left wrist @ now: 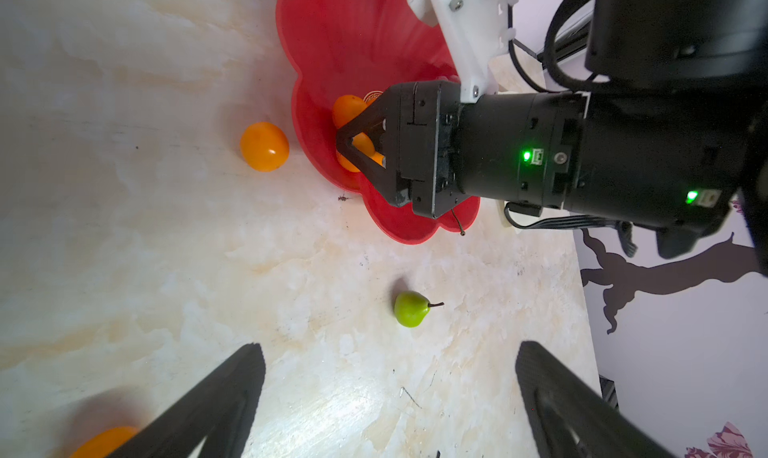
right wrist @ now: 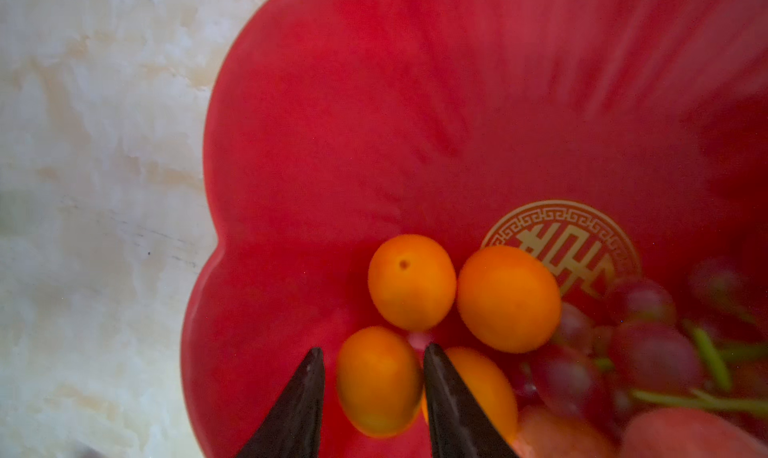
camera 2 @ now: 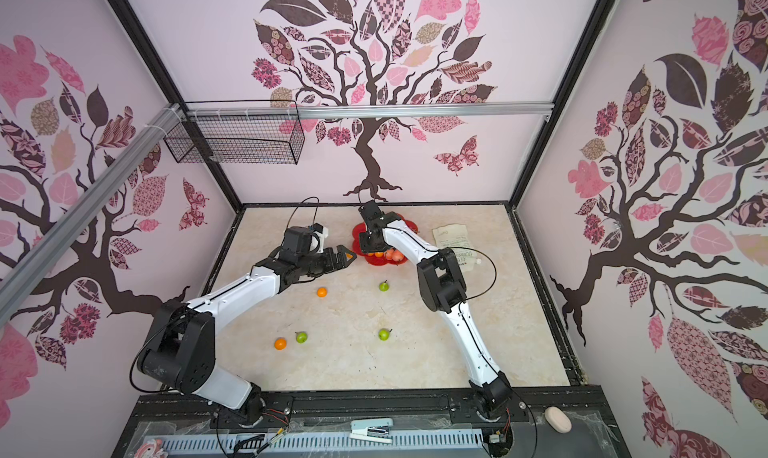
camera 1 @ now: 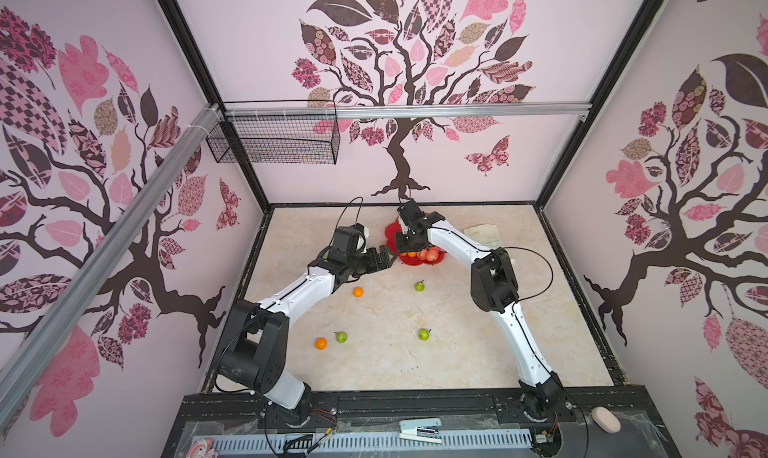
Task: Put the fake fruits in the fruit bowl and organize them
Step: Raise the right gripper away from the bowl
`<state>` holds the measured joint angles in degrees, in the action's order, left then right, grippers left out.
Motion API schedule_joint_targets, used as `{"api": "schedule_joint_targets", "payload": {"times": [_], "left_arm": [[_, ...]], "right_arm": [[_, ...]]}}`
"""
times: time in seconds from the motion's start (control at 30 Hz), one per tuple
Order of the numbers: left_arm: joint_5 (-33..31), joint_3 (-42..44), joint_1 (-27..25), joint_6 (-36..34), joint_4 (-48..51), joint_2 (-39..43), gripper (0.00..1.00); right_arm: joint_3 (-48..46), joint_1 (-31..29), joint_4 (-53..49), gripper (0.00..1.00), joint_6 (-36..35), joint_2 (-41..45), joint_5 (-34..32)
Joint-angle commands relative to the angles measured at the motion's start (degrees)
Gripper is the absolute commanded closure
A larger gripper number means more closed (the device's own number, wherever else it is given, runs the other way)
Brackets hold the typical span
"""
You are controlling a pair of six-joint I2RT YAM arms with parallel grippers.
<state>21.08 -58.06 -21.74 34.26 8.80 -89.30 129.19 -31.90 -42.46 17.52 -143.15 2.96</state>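
The red flower-shaped fruit bowl [camera 1: 390, 231] [camera 2: 357, 231] [left wrist: 353, 32] [right wrist: 374, 123] sits at the back middle of the table. It holds several oranges [right wrist: 509, 298], a dark red grape bunch [right wrist: 648, 352] and peaches [right wrist: 685, 435]. My right gripper [camera 1: 405, 248] [right wrist: 374, 348] is down inside the bowl, open, with one orange [right wrist: 378, 381] between its fingers and a gap on one side. My left gripper [camera 1: 388, 260] [left wrist: 390, 348] hovers wide open just left of the bowl, holding nothing. Loose on the table are oranges [camera 1: 358, 292] [camera 1: 321, 344] [left wrist: 264, 146] and green fruits [camera 1: 419, 286] [camera 1: 341, 337] [camera 1: 423, 334] [left wrist: 410, 308].
A printed paper packet [camera 1: 484, 236] lies right of the bowl, partly under the right arm. A black wire basket [camera 1: 274, 140] hangs on the back left rail. A stapler [camera 1: 419, 431] and a pink oval object [camera 1: 605, 419] lie on the front ledge.
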Motion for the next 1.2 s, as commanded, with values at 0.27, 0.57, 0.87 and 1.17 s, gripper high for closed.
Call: {"api": "schedule_joint_targets", "payload": {"times": [0.27,0.57,0.87,1.17], "left_arm": [[-1.09,-2.66,0.29,-2.42,3.29,2.28,0.02],[-4.73,-1.70,3.13,-3.38,7.24,7.18,0.02],[-1.11,-3.06,10.55,-3.60,8.69,7.82,0.02],[2.12,-2.24,16.36,-2.44,5.91,6.43,0.02]], "right_arm": [[1.71,0.08,-2.10,0.56,-0.87,4.30,-1.44],[-5.13,-1.57,1.81,0.57,0.31,12.16,-1.72],[3.55,-4.95,-2.14,0.57,-0.63,7.45,-2.92],[13.04,-7.56,-5.44,0.57,-1.61,-0.75,-4.76]]}}
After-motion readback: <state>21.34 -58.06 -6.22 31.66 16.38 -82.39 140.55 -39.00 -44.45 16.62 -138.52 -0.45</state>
